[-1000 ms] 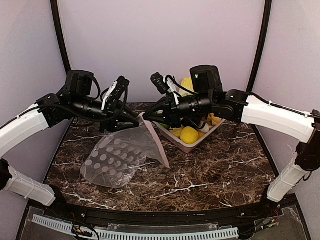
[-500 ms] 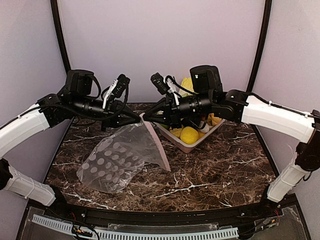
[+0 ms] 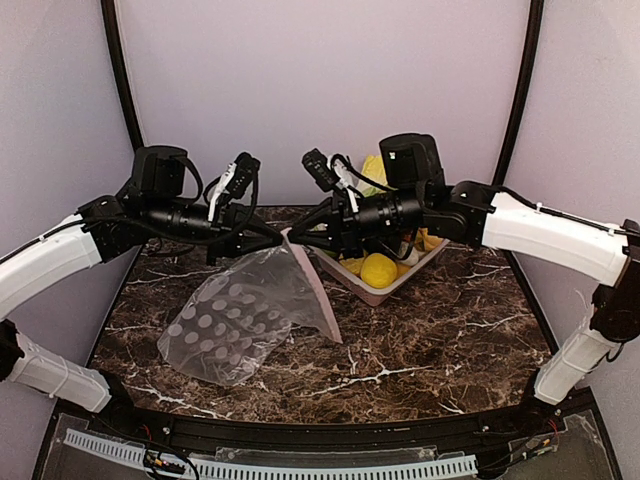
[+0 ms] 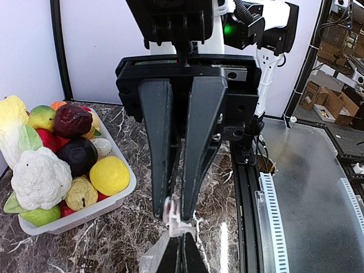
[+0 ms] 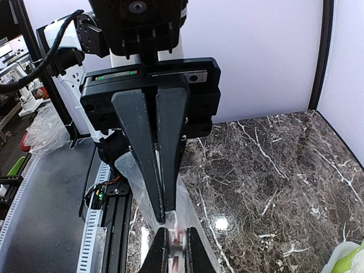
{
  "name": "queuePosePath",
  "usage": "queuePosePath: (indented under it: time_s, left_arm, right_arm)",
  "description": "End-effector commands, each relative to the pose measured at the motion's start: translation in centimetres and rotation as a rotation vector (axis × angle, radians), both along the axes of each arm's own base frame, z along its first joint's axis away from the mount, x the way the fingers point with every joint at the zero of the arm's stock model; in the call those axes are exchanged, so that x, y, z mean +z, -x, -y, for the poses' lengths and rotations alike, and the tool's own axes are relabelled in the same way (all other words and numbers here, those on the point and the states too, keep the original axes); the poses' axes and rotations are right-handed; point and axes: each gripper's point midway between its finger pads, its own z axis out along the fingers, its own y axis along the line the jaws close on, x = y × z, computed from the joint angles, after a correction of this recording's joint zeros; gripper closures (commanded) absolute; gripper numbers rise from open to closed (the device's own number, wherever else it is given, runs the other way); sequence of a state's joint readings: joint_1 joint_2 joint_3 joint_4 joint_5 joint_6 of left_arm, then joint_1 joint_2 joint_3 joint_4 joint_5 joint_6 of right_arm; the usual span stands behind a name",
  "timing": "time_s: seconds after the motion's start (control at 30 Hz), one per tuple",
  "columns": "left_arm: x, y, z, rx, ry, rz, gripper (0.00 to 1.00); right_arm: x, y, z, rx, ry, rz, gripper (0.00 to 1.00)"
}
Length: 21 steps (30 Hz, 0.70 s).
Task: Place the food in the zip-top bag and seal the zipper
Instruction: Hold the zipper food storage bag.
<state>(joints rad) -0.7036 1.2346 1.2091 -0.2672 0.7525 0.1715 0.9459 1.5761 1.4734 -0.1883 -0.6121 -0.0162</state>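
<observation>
Lot: one zip-top bag [image 3: 235, 318], clear plastic printed with rows of white dots, held up by one top corner between the two arms and sagging down to the left, its lower end resting on the dark marbled tabletop [image 3: 430, 350]. Fitted with one zipper [image 3: 318, 295], a pale-pink strip along the bag's right edge, running from the raised corner down toward the tabletop. Holding it: the left claw [image 3: 276, 240], fingers drawn together on the raised corner and clamping clear film; and the right claw [image 3: 298, 236], tip to tip with the left one, fingers pressed together on the same corner, with pink strip between them in the right wrist view. The food sits in a pale rectangular tray [image 3: 375, 296] on the tabletop, near the zipper edge, to its right and under the right arm. Contents: one cauliflower [image 4: 41, 177], white with green leaves, at the tray's near end in the left wrist view; one lemon [image 3: 379, 270], yellow, near it; one dark purple piece [image 4: 78, 156], round, behind those two (other toy fruit [image 4: 71, 120] in red, green and orange is heaped around them). Whether the bag's mouth is parted cannot be told.
</observation>
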Motion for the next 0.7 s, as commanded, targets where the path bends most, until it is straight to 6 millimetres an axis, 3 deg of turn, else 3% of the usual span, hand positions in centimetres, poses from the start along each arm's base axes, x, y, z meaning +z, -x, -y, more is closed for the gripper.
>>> queuePosePath:
  time_s: [0.0,0.67]
  left_arm:
    - [1.8,-0.1,-0.9,0.039,0.06,0.055,0.99]
    - [2.0,-0.9,-1.6,0.092,0.069,0.062,0.99]
  right_arm:
    - [-0.4,-0.2,0.5,-0.023,0.008,-0.016,1.0]
    - [-1.9,-0.1,0.4,-0.03,0.016,-0.079,1.0]
